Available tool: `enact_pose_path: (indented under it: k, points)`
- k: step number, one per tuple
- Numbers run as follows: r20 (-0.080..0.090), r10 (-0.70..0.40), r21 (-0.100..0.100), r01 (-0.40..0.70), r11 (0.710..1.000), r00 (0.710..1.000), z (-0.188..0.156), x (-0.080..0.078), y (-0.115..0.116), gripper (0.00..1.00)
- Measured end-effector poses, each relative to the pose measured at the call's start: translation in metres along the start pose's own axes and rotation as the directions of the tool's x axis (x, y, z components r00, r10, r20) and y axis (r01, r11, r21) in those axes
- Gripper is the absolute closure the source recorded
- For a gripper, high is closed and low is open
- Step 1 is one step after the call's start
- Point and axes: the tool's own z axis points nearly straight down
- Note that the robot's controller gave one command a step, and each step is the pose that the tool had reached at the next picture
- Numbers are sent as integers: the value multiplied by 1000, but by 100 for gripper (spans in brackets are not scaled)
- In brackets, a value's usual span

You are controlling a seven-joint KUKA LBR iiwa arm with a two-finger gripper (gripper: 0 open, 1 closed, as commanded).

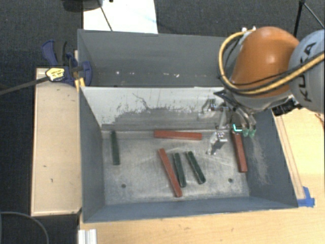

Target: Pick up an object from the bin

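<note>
We judge the pick not yet made: the two-finger gripper (222, 131) hangs low at the right of the grey metal bin (152, 55), and we see nothing carried in it. We cannot tell whether the claw is released or clenched. Nearest it, just to its right, a red-brown flat stick (239, 154) lies on the floor along the foot of the right wall, where room looks tight. The scuffed, flat floor also bears a second red-brown stick (177, 134) at the back, a close-lying trio of red-brown and dark green sticks (179, 170) mid-bin, and a lone dark green stick (115, 147) well apart, left.
</note>
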Motion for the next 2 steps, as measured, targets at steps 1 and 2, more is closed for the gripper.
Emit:
enact_pose_path:
  k: [1, 2]
  points:
    - [8, 0, 0, 0, 1000, 1000, -4, -2, 0, 0]
    - [14, 25, -1, -25, 1000, 1000, 44, -3, 5, 0]
